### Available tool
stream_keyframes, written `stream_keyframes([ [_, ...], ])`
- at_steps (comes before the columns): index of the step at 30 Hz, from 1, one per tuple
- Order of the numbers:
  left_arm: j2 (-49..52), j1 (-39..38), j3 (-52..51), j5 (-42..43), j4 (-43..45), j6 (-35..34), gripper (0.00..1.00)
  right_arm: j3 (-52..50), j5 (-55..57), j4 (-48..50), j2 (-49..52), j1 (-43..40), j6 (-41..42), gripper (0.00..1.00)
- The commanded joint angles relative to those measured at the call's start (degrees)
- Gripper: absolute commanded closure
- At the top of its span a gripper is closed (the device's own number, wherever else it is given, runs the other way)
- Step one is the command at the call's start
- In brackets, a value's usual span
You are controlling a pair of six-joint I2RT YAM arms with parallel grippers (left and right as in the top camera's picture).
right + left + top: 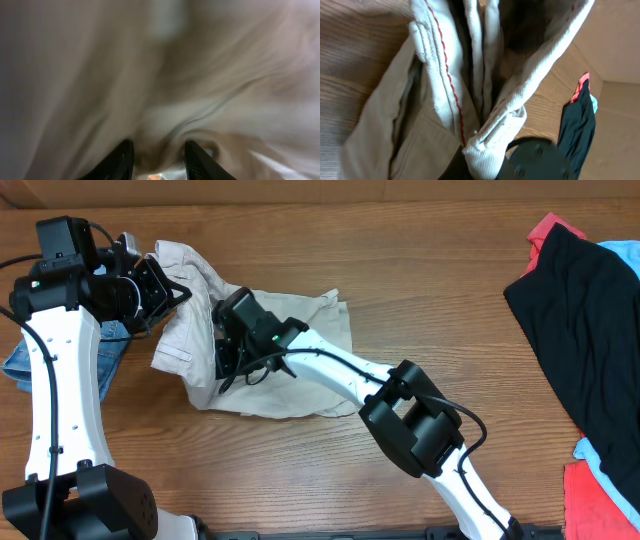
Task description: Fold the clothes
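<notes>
The pale beige khaki shorts (290,370) lie crumpled on the table left of centre. My left gripper (168,292) is shut on a folded, ribbed waistband edge of the shorts (445,90) and holds it raised at their upper left; its fingers (487,160) pinch the cloth. My right gripper (228,345) is down in the middle of the shorts. In the right wrist view its fingers (157,155) stand apart at the blurred beige cloth (165,75).
A black garment (580,330) lies at the right edge over red (548,226) and light blue (612,458) clothes. A blue denim piece (22,362) lies at the far left beside the left arm. Bare wooden table (430,280) lies between.
</notes>
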Motion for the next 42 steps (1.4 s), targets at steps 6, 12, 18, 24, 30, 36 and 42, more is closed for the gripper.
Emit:
stream_keyframes([
  [6, -1.92, -2.01, 2.32, 1.42, 0.26, -1.62, 0.96, 0.31, 2.38, -2.82, 0.81, 1.49, 0.5, 0.62],
  [12, -1.92, -3.74, 2.29, -4.57, -1.31, -1.29, 0.96, 0.57, 4.66, -9.94, -0.31, -3.17, -0.76, 0.6],
  [18, -1.92, -5.66, 2.29, -8.72, -1.31, -0.52, 0.96, 0.57, 4.72, -16.44, -5.01, -9.64, -5.44, 0.59],
  [24, -1.9, -6.16, 2.29, -9.18, -1.95, -0.52, 0.95, 0.57, 8.31, -28.74, -8.22, -15.74, -7.76, 0.59],
  [30, -1.57, -8.63, 2.25, -11.13, -1.95, -0.55, 0.95, -1.62, 14.73, -40.13, -8.04, -17.97, -7.72, 0.59],
  [36, -1.55, -10.49, 2.25, -12.76, -1.44, -0.57, 0.95, -7.3, 15.76, -39.67, -7.98, -17.77, -7.65, 0.58],
  [42, -1.42, -13.0, 2.25, -13.16, -0.94, -0.79, 0.95, -11.91, 15.63, -36.76, -7.98, -17.79, -7.5, 0.58],
])
